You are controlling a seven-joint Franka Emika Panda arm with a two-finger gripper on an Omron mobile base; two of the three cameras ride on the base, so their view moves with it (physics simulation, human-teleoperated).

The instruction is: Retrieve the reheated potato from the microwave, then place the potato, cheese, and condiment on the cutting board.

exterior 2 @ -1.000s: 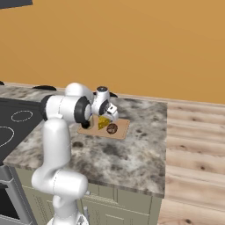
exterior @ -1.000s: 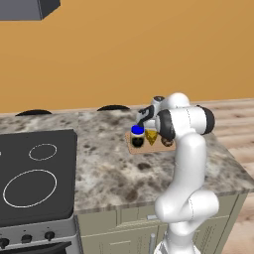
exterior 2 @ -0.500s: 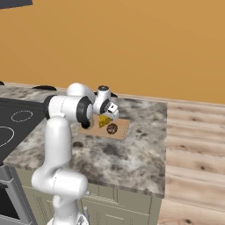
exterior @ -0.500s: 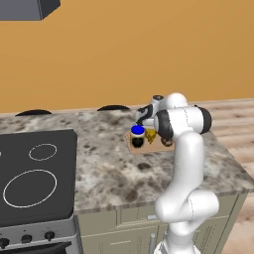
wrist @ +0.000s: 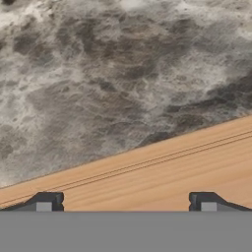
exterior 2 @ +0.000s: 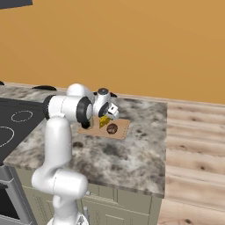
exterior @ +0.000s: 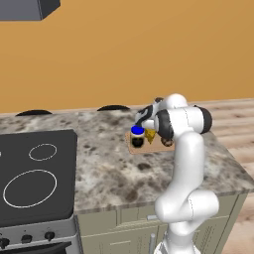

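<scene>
An orange wall backs my view, with pale wood flooring to the right. The bench is mottled grey-brown stone over beige cabinet fronts, and a black stovetop with white ring marks sits at its left end. Near the far right part of the bench lies the cutting board, a thin light-brown wooden rectangle. On it I see the condiment, a dark jar with a bright blue lid, at the board's left end. Just beside it is the cheese, a yellow wedge, and the potato, a dark-brown mottled lump, lies to the right of that. My gripper hangs above the board with its jaws spread wide and grasping nothing. In the hand view, board grain and stone show beyond the fingertips.
</scene>
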